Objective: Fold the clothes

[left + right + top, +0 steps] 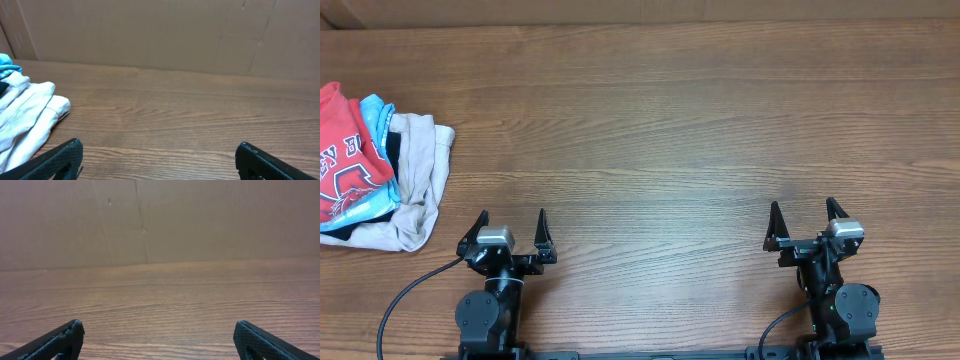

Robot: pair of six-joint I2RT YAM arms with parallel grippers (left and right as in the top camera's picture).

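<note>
You are looking down on a wood-grain table (670,120). The clothes (380,170) lie in a crumpled, unfolded pile on its left side, partly cut off by the frame. On top is a coral-red T-shirt (342,150) with white lettering, a light blue tee (378,112) shows beneath it, and a beige garment (425,175) spills toward the centre. Your left gripper (512,214) sits at the near edge, close to the pile, jaws spread wide and holding nothing. Your right gripper (803,204), well apart on the right, is equally wide and empty. A brown cardboard wall (200,220) stands behind the table.
</note>
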